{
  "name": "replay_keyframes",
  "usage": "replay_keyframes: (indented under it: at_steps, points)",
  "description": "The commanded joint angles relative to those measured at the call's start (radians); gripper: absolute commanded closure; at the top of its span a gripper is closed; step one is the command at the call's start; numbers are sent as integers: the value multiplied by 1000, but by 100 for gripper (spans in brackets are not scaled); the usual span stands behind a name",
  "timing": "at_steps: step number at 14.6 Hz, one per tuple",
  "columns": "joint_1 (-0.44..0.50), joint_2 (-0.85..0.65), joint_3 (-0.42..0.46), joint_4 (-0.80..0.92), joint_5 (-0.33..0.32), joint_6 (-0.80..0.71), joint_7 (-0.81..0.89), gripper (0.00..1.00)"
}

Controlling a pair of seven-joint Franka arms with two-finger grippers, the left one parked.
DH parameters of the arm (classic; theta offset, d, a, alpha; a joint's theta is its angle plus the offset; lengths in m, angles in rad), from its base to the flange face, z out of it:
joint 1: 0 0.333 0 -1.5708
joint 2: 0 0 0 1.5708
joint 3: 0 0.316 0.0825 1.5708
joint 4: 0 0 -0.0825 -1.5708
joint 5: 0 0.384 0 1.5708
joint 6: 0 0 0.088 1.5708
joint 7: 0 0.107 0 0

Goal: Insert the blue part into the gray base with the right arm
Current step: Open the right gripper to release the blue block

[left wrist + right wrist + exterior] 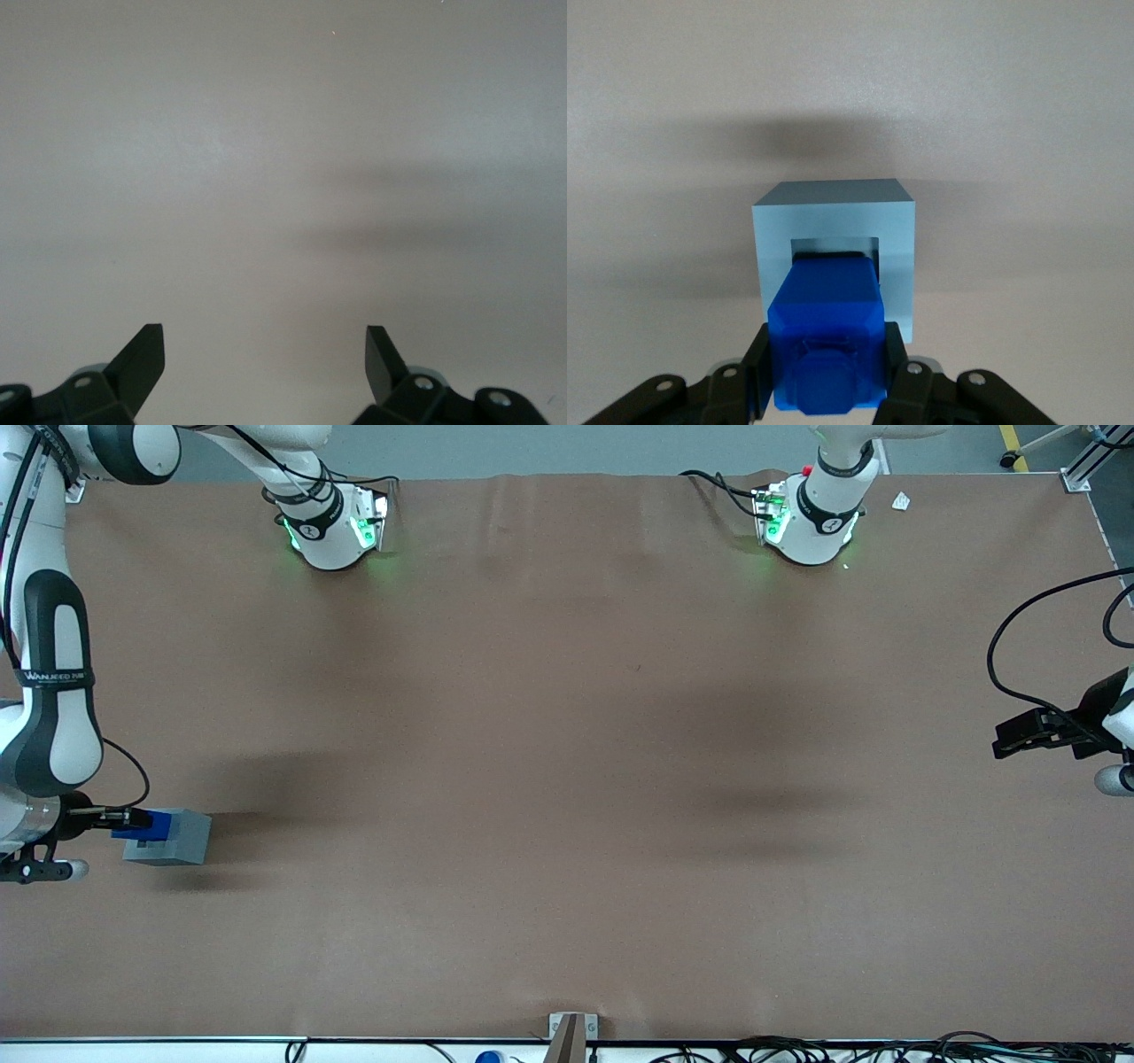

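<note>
I have the black two-finger gripper (826, 376) of the white and dark-gray right arm (49, 691) with its fingers (757, 372) clamped on either side of the small bright-blue plastic block (827, 341), whose leading end sits just ahead of the fingertips at the mouth of the square recess in the light-gray cube-like base (833, 257). That base hangs above the brown surface (567, 779) at the working arm's end, right in front of the fingers. By my reading the pickup and alignment are done and the insertion has only begun; what is left is to press the blue block fully home and let go.
</note>
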Motion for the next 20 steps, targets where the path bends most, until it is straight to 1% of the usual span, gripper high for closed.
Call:
replay_keyframes:
  at_steps: [1,14,15,16,17,18,19,20]
  points:
    - [-5,38,6,32,-2,3,-10,100]
    - [-2,49,6,73,-5,-11,-10,100]
    - [-2,49,6,72,-5,-10,-8,99]
    - [-2,50,6,65,-4,-1,-10,97]
    - [-2,52,6,64,-4,0,-16,81]
    - [-2,52,6,64,-4,0,-17,57]
    - [-2,50,6,64,-1,0,-21,23]
    - [-2,49,6,64,-1,0,-21,0]
